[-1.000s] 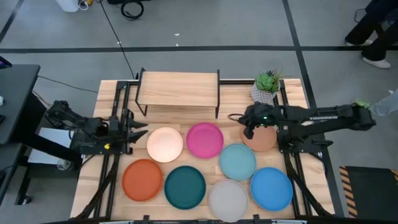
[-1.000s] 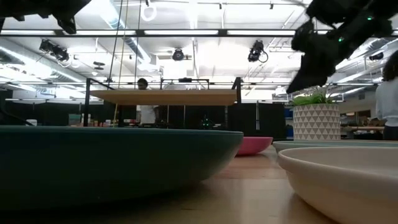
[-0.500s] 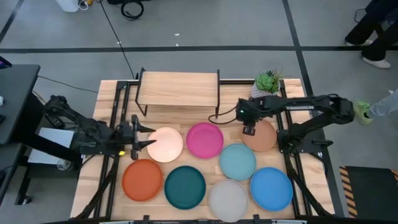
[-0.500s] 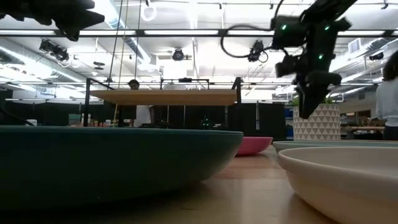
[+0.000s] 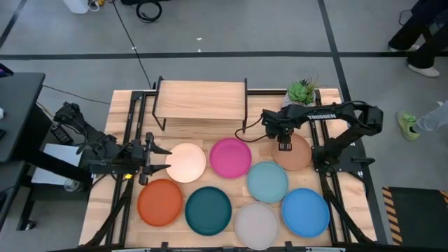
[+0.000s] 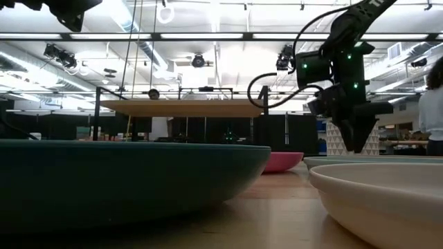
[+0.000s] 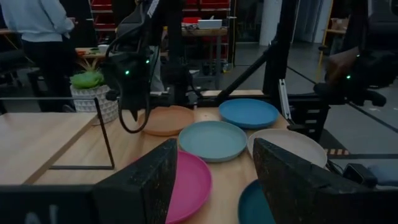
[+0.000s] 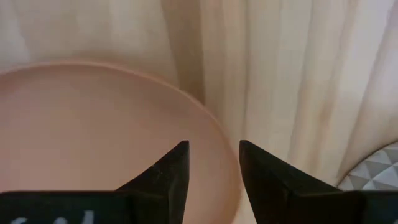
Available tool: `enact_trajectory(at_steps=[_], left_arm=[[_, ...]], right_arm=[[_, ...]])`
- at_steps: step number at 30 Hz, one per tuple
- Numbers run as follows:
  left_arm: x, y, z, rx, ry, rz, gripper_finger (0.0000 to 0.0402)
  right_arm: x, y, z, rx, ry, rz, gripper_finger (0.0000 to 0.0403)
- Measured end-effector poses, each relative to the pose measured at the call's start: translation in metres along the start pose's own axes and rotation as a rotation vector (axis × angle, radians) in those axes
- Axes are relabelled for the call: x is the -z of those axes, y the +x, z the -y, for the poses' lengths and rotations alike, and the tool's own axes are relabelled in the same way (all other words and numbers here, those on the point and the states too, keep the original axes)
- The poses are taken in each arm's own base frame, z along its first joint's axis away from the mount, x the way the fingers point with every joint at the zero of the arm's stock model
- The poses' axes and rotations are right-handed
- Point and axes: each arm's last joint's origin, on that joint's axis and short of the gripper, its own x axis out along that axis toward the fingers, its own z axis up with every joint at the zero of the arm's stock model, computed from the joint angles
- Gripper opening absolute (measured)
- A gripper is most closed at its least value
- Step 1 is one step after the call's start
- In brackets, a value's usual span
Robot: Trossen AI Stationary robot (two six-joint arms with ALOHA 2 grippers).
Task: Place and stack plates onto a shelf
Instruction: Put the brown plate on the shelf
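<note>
All eight plates lie flat on the slatted table: peach, magenta, tan, light blue, bright blue, orange, dark teal and pale grey. The shelf stands bare at the far side. My right gripper is open and points straight down, its fingers standing either side of the tan plate's far-left rim, just above it. My left gripper is open and level, beside the peach plate's left edge.
A potted plant in a white patterned pot stands at the far right, close behind the right arm. Black metal frames run along both table sides. A person stands in the room beyond the table.
My right gripper has turned from slanting down toward the left to pointing straight down, and has come down over the tan plate's far-left rim. My left gripper has moved a little toward the near edge, beside the peach plate. No plate has moved.
</note>
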Motion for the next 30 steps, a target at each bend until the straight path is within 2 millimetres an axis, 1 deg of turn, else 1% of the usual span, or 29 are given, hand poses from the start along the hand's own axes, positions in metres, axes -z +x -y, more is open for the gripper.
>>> enact_trajectory(at_steps=[6, 9, 16, 19, 24, 27, 30], left_arm=[[-0.001, 0.0, 0.0, -0.002, -0.001, 0.002, 0.0219], [-0.001, 0.0, 0.0, -0.002, 0.004, 0.003, 0.0219], [-0.017, -0.004, -0.001, 0.009, 0.074, -0.007, 0.0219], [-0.018, -0.005, -0.003, -0.008, 0.088, -0.023, 0.0219], [-0.015, -0.005, -0.003, -0.014, 0.108, -0.057, 0.0219], [-0.013, -0.005, -0.003, -0.016, 0.101, -0.074, 0.0219], [-0.012, -0.005, -0.003, -0.017, 0.098, -0.082, 0.0219]], right_arm=[[0.0, 0.005, 0.007, -0.017, -0.008, -0.008, 0.0147], [-0.001, 0.01, 0.01, -0.025, -0.012, -0.02, 0.0145], [-0.003, 0.024, 0.015, -0.05, 0.001, -0.058, 0.0129], [-0.005, 0.027, 0.014, -0.066, -0.002, -0.063, 0.0111], [-0.004, 0.028, 0.014, -0.074, -0.019, -0.083, 0.0061], [-0.003, 0.026, 0.014, -0.071, -0.03, -0.081, 0.0031], [-0.001, 0.02, 0.014, -0.056, -0.028, -0.057, 0.0016]])
